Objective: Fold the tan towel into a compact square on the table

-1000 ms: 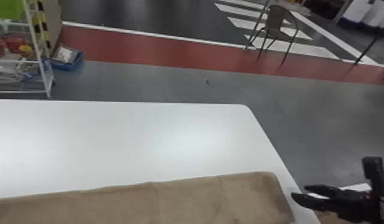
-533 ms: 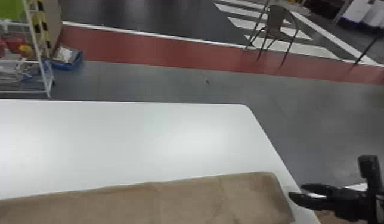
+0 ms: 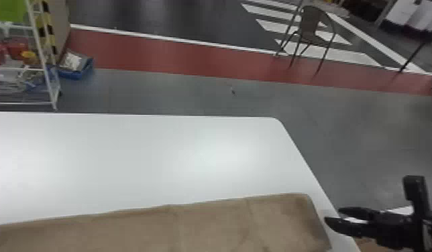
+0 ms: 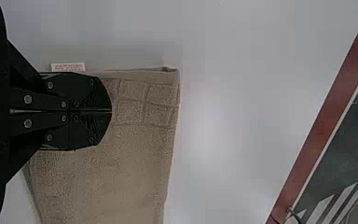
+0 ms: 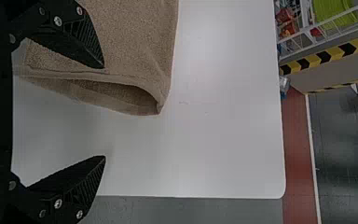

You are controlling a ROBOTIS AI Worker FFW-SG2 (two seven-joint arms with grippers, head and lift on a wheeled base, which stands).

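Towel (image 3: 178,228) is on the white bench (image 3: 141,161), laid out as a long tan strip running left-right, right end close to the bench's side edge. Layers gape at the towel's right end: right wrist view looks into an open fold there. Left end has a stitched grid pattern, plus a small white label (image 4: 68,67) poking out from the towel's edge.

Left end effector (image 4: 111,111) is at the towel's left end, next to the label. Fingers together, tips over the cloth by the grid. Can't tell if any fabric is pinched or if they touch it.

Right end effector (image 3: 332,216) is at the towel's right end, fingers wide apart. One finger (image 5: 77,44) overlaps the cloth in the wrist view, the other is past the towel's end. Can't tell about contact.

Background: wire rack (image 3: 42,50) on the floor beyond the towel, off to the left, blue bin (image 3: 79,73) beside it. Chair (image 3: 309,25) beyond the towel, off to the right.
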